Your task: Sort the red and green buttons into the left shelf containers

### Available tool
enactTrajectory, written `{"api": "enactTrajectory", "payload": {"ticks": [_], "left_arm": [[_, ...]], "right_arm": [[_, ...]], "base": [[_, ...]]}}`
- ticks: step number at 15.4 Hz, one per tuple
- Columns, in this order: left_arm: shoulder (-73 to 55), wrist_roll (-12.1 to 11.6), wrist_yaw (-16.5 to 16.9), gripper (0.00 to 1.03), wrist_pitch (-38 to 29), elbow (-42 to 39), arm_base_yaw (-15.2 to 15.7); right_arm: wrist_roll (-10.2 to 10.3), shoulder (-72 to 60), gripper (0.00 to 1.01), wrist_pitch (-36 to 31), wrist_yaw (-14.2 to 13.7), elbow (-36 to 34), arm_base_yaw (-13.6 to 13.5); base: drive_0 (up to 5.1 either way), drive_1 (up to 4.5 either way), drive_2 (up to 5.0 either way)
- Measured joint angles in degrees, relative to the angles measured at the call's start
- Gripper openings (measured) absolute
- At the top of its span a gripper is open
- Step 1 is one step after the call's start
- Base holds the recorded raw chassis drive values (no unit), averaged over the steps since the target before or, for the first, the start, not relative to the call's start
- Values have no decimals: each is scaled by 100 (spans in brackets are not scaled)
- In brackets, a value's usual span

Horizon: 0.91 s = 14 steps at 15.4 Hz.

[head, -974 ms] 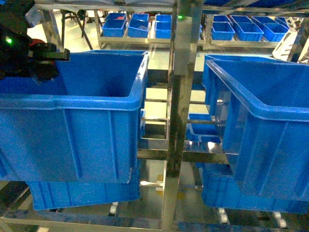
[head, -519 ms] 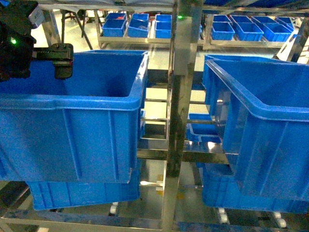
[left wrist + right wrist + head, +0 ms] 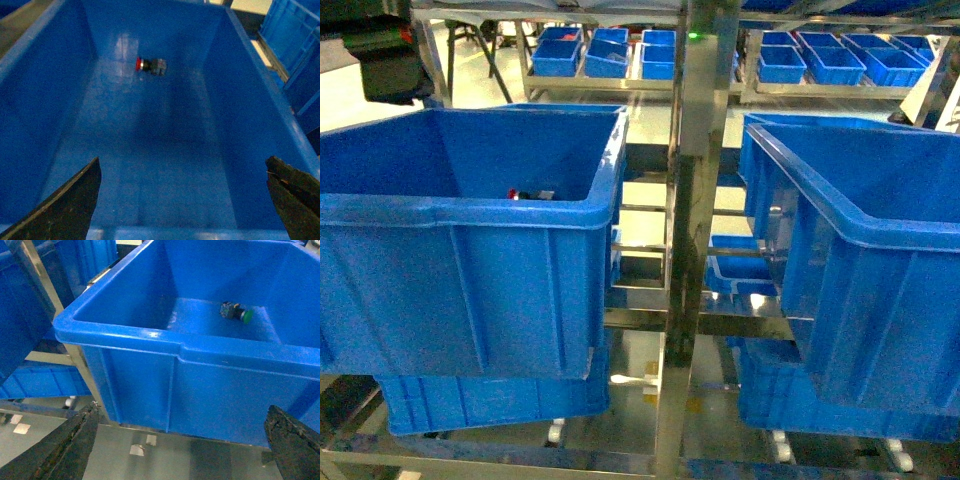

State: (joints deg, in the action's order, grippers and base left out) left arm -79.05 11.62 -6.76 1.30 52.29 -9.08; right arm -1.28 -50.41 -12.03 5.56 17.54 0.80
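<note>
The red button (image 3: 150, 65) lies on its side on the floor of a large blue bin (image 3: 45, 100), towards the far end. My left gripper (image 3: 182, 200) hangs open above the near end, nothing between its fingers. In the head view the same red button (image 3: 525, 194) just shows over the front rim of the left bin (image 3: 470, 210), and the left arm (image 3: 385, 55) sits dark at the top left. The green button (image 3: 239, 313) lies inside another large blue bin (image 3: 125, 335). My right gripper (image 3: 182, 440) is open and empty, low in front of that bin's outer wall.
A shiny metal shelf post (image 3: 685, 250) stands between the left bin and a second large bin (image 3: 880, 240). More blue bins (image 3: 490, 400) sit on the level below. Small blue trays (image 3: 620, 55) line a far rack. A metal frame leg (image 3: 35, 285) stands left of the green button's bin.
The left arm has lifted up and back out of the left bin to the top-left corner. The red button now shows lying on the bin floor.
</note>
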Motion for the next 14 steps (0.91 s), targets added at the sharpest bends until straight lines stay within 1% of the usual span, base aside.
{"api": "enactTrajectory", "payload": {"ticks": [1,2,3,5,6,7,8,10,13,14], "left_arm": [[354,76,-52,98,-11,-219,-109],[721,179,-168,98,26,-420,-260],[1005,223,-323,98,72,-581,-409],[1742,560,-852,98,470,-992,-960],[1939,708,-1268,98,566,-1141,-1259],[2044,822,-1467,98,660,-1207,-1401],[2177,1078,-1762,98,925,-1309,-1589],[2173,1228,-1786,98,914,-1342,-1604],[2173,1270,-1805,98,916,-1342,-1596],[2173,1281,-1805,98,916,-1342,-1596]], "right_arm": [[0,0,98,0,0,0,0],[0,0,98,-2,0,0,0],[0,0,98,0,0,0,0],[0,0,98,0,0,0,0],[0,0,98,0,0,0,0],[0,0,98,0,0,0,0],[0,0,98,0,0,0,0],[0,2,98,-2,0,0,0],[0,-4,98,-2,0,0,0],[24,-61,96,-457,-92,-107,-13]], "base": [[0,0,0],[0,0,0],[0,0,0],[0,0,0],[0,0,0],[0,0,0],[0,0,0],[0,0,0],[0,0,0],[0,0,0]]}}
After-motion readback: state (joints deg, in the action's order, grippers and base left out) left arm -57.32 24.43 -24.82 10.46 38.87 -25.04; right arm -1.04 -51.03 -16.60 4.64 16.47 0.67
